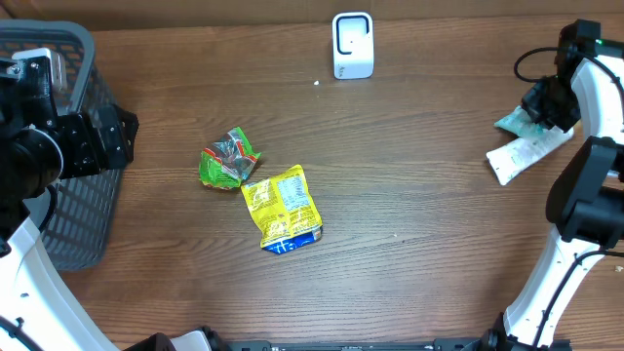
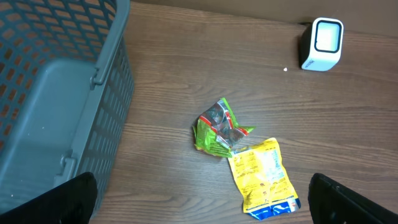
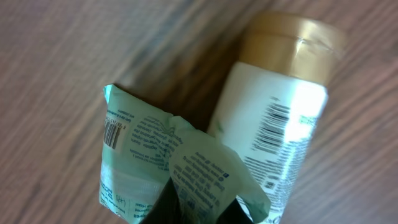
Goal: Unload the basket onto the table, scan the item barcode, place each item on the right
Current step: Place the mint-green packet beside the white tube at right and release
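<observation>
Pinching the pale green packet [image 3: 143,149] by one crumpled end at the desk's right side, your right hand [image 3: 199,208] is clamped thinly. Swing fast toward the scanner [image 1: 352,46] and it may slip or fold, hiding its barcode. Your left hand [image 1: 109,136] gapes empty.

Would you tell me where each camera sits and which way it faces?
Overhead: above the table, looking straight down; left arm, right arm at sides.
Left wrist: beside the basket, facing the scanner; its open fingers in the bottom corners.
Right wrist: just above the mint pouch in the right end effector, bottle alongside.
Shared: overhead and left wrist show the yellow packet.
</observation>
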### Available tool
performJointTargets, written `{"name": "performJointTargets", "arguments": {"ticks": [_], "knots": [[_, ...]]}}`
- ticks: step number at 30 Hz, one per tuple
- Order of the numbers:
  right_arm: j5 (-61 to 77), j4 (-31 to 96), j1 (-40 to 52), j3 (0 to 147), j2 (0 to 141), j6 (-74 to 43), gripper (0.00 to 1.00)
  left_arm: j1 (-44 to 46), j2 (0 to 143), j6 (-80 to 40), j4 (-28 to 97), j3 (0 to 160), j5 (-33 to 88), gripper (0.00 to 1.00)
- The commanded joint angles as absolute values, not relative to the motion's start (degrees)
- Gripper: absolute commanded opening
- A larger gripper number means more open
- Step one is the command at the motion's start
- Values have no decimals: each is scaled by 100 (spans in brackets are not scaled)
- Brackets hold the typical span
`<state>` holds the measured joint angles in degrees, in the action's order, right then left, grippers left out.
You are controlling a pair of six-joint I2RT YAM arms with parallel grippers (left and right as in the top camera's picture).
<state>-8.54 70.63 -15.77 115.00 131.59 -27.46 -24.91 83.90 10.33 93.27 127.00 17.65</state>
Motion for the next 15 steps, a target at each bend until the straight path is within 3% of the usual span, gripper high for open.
{"name": "performJointTargets", "arguments": {"ticks": [1, 3, 5, 6, 7, 10, 15], "knots": [[-1205, 7177, -1804, 11476, 13203, -2919, 13, -2536, 8399, 1116, 9317, 12685, 1846, 100], [-1177, 7240, -1841, 11496, 13194, -2823, 24, -2536, 8399, 1114, 9317, 12685, 1846, 100], [-1151, 7277, -1846, 11511, 13174, -2563, 61, -2536, 8399, 1116, 9317, 12685, 1846, 100], [-1146, 7308, -1846, 11526, 13166, -2512, 75, -2536, 8399, 1116, 9317, 12685, 1846, 100], [-1129, 7354, -1846, 11544, 13135, -2502, 81, -2536, 8399, 1114, 9317, 12685, 1846, 100], [-878, 7450, -1846, 11651, 13017, -2349, 90, -2536, 8399, 1114, 9317, 12685, 1846, 100], [-392, 7651, -1732, 12123, 12551, -2016, 96, -2536, 8399, 1116, 9317, 12685, 1846, 100]]}}
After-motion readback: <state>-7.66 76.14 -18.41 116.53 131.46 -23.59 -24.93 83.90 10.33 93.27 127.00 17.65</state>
